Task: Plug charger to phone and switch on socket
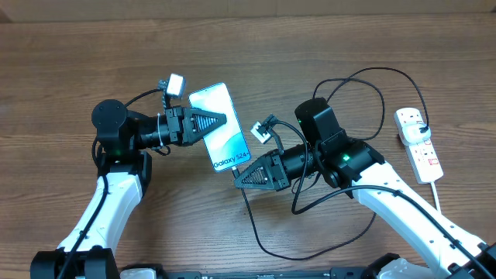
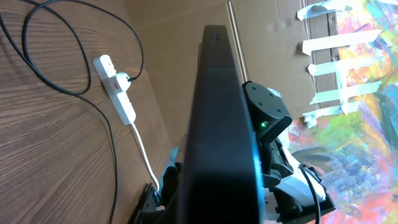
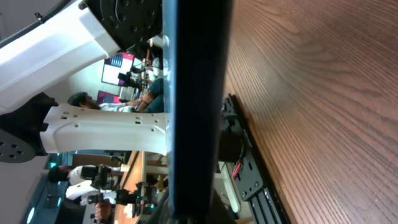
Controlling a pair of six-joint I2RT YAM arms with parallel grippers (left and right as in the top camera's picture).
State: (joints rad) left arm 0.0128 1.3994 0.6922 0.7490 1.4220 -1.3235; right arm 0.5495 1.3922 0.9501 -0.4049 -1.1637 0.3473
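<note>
Currently the phone (image 1: 225, 143) is up off the table (image 1: 77, 62), held aslant between the two arms with its light blue-teal screen facing the overhead camera and the "Galaxy" text at its lower end. The left hand (image 1: 217, 120) is clenched on it, its dark triangular fingers lying across the upper left part of the screen. In the left wrist view the phone (image 2: 217, 124) shows edge-on as a dark upright slab in the middle of the picture.

The right hand (image 1: 244, 177) is also clenched and points left, its tip meeting the phone's lower end just below the text. The charger (image 1: 248, 211) comes out from under that tip, so the hand appears to grip the cable's end. The connector itself shows at the phone's lower edge and appears to sit in the port. From there the thin black cable drops toward the near table edge, sweeps right in a wide loop, passes under the right arm and curls in further loops toward the far right.

The socket (image 1: 420, 147) lies flat at the right side of the table, well apart from both hands, with a white plug seated in it and red marks on its switches. In the left wrist view the socket (image 2: 118, 87) lies on the wood with its thick white cord trailing toward the arms.

In the right wrist view a dark bar (image 3: 196, 112) fills the centre.
</note>
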